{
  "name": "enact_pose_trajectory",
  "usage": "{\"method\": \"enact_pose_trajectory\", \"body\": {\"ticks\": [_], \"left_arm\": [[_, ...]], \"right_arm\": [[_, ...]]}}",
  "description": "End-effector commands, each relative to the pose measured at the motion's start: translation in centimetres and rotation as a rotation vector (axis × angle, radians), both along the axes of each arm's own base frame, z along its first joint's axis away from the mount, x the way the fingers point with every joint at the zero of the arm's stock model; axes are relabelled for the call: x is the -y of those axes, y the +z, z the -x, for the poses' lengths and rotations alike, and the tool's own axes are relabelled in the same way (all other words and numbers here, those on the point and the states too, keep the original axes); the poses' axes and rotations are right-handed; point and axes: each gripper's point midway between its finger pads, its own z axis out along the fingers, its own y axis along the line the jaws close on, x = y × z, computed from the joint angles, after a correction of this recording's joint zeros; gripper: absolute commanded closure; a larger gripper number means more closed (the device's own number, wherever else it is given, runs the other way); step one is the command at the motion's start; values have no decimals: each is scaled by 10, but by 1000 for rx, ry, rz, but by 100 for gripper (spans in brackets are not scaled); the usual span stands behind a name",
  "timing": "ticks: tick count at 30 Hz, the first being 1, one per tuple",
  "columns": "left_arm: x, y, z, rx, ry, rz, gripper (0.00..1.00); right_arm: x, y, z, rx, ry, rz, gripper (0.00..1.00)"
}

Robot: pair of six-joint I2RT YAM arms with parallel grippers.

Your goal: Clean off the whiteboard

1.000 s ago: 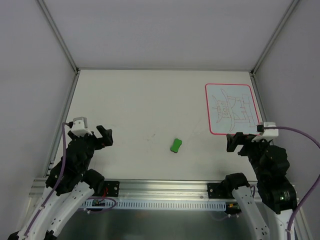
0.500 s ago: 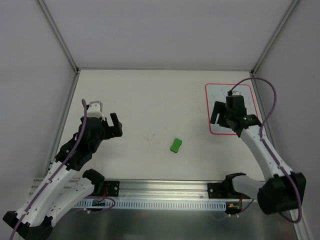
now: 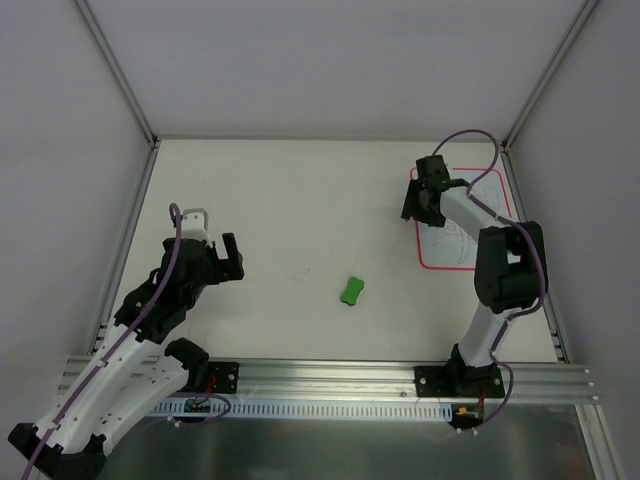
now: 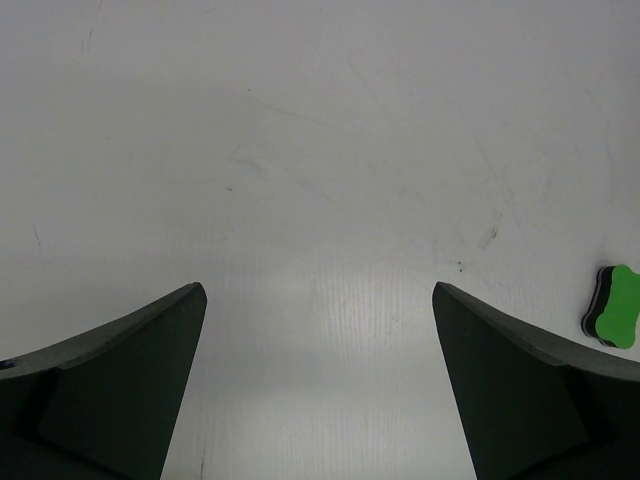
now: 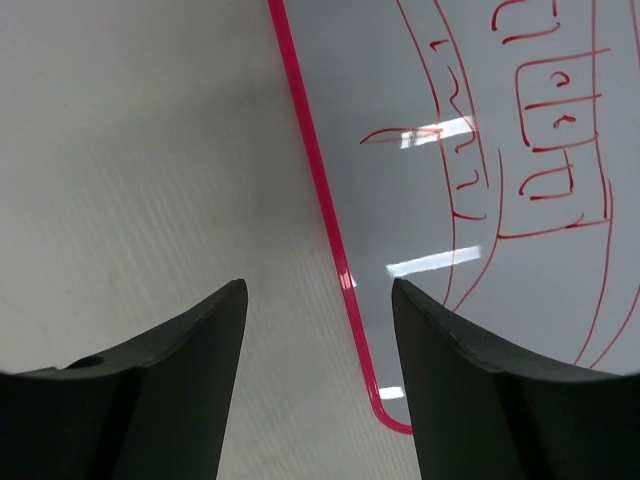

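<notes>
**figure. tool states and view coverage.** the left tool (image 3: 224, 262) (image 4: 318, 288) had its jaws wide apart and held nothing. it hung over bare worktop (image 3: 280, 200) (image 4: 320, 120) at about 8 o'clock from the worktop's middle.

the right tool (image 3: 415, 208) (image 5: 318, 290) had its jaws partly apart with nothing between them. it stood over the left border of the whiteboard (image 3: 450, 245) (image 5: 520, 250), about midway along it. whether it touched the board could not be told.

the whiteboard lay flat at the worktop's 2 o'clock corner, marked with red scribbles. a green block (image 3: 351, 290) (image 4: 615, 320) lay near the middle, toward 6 o'clock, well apart from both tools.

- **top view only:** both arms, with the right arm crossing over the board.
- **left wrist view only:** faint scuffs on the worktop and the block's dark underside.
- **right wrist view only:** the pink-red border passing between the fingers, a rounded corner, and light glints on the board.
</notes>
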Motion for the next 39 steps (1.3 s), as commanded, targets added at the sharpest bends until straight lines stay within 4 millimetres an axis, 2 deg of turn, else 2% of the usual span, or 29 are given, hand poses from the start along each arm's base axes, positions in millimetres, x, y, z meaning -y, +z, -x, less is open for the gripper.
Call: {"method": "enact_pose_trajectory", "body": {"ticks": [1,5,10,15,21,23,25,26,27,32,36,37,39], "left_arm": [[-3,4,-3,24,1,-10,1],[-4,4,-3,27,6,-11,1],[-3,4,-3,21,0,-11,1],[-3,3,-3,15,-3,-11,1],[-3,1,-4,9,0,-10,1],[-3,1,-4,9,0,-10,1],[-4,1,-4,6,4,-10,1],[-4,0,-4,4,5,-12,1],[-4,0,-4,5,2,-13,1],[-5,-2,-4,1,9,-19,1],[-6,-2,-5,0,12,-20,1],[-6,-3,-5,-2,10,-20,1],[-6,-3,-5,-1,12,-21,1]], "right_arm": [[-2,-3,-23,25,-40,10,37],[-9,-19,-28,-10,-33,-15,40],[-16,-36,-24,-74,-40,-48,42],[-26,-41,-18,-103,-15,-87,55],[-55,-41,-11,-130,101,-97,73],[-73,-41,-6,-143,176,-75,80],[-92,-45,1,-160,253,-50,83],[-99,-46,5,-171,282,-41,88],[-116,-44,9,-170,330,-35,90],[-164,-45,36,-189,502,-23,100],[-202,-46,64,-194,693,1,100],[-218,-46,75,-192,755,8,100],[-231,-48,85,-192,823,22,100]]}}
